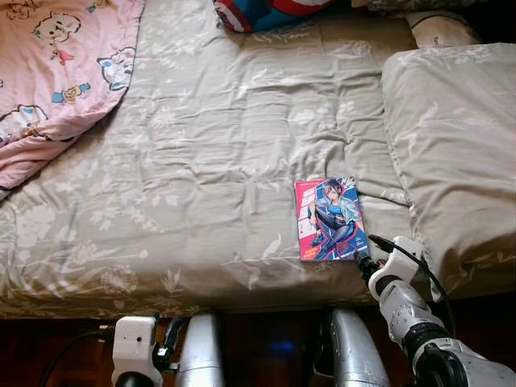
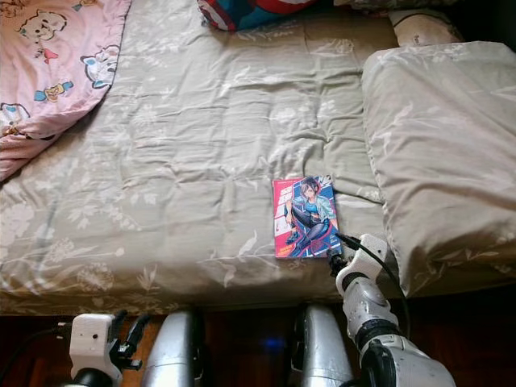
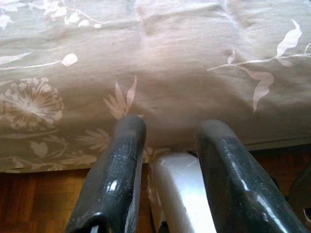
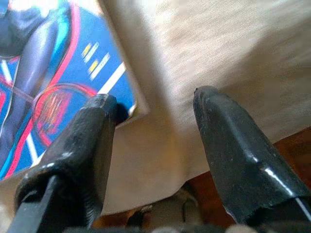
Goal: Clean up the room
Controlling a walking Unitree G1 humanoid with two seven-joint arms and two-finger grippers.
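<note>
**A:** Where's the book?

**B:** The book [image 1: 330, 219] lies flat on the bed [image 1: 210, 161], cover up, close to the near edge and just left of the big pillow [image 1: 455, 153]. The cover shows a drawn figure in blue against pink and red.

**A:** And the right gripper?

**B:** The right gripper [image 4: 153, 104] is at the book's near right corner. Its fingers are spread apart and grasp nothing. In the wrist view one finger [image 4: 85, 145] sits over the corner of the cover, and the other [image 4: 233, 145] hangs over bare bedspread beside it. Whether the first one actually touches the book, I cannot tell.

**A:** The left one?

**B:** The left gripper [image 3: 167, 141] is low at the foot of the bed, below the mattress edge, well apart from the book. Its fingers are parted too, empty, pointing at the hanging side of the floral bedspread.

**A:** What else is on the bed?

**B:** A pink blanket [image 1: 56, 72] with cartoon prints is heaped over the far left corner. A red, white and blue cushion [image 1: 266, 12] lies at the far edge. A second pillow [image 1: 439, 28] peeks out beyond the big one. The bedspread is beige with pale leaves and flowers, and wrinkled around the middle.

**A:** And under it?

**B:** A dark wooden floor [image 3: 34, 204] shows beneath the bed's edge.
</note>
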